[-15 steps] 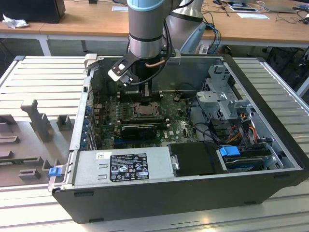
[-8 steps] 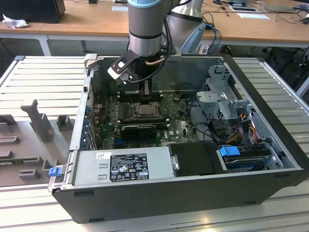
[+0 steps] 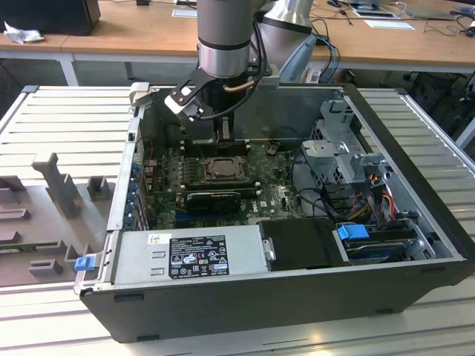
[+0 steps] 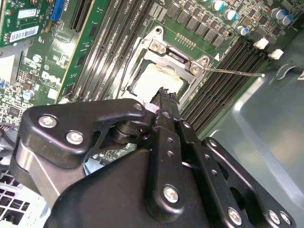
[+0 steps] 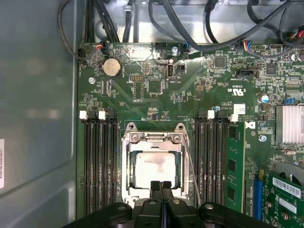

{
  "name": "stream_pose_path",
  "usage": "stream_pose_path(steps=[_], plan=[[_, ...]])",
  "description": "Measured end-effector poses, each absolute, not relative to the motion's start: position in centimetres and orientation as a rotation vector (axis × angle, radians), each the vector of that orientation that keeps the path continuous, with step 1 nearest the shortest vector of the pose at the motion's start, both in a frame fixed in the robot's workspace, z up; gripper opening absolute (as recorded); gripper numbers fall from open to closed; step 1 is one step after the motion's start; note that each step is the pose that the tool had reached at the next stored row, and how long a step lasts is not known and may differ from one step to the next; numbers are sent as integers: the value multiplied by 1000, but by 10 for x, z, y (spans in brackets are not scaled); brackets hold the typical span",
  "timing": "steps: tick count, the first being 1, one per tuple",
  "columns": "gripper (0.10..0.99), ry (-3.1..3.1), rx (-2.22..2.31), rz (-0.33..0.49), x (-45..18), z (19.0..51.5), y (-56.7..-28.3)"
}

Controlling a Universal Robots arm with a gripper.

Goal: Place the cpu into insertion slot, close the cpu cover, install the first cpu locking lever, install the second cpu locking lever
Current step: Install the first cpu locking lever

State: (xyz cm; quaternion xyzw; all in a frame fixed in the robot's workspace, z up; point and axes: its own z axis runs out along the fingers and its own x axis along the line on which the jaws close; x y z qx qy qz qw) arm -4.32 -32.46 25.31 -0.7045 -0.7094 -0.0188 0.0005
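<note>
Exterior view: gripper [image 3: 223,137] hangs low inside the open computer case [image 3: 297,304], over the insertion slot [image 3: 220,169] at mid circuit board [image 3: 274,196]. Second wrist view: jaws pressed together, empty, by the cpu cover [image 4: 160,46]; a locking lever [image 4: 237,72] juts free. First wrist view: cpu [image 5: 156,168] seated under the cover. Closed jaws probably serve for pushing, not gripping.

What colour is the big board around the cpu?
The board is green, clearest in the first wrist view.
</note>
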Motion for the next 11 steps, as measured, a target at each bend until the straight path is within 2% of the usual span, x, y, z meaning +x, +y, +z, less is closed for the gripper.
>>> stream_pose_path(steps=[11], plan=[[106,-2228,-2213,-60,-43,258,-325]])
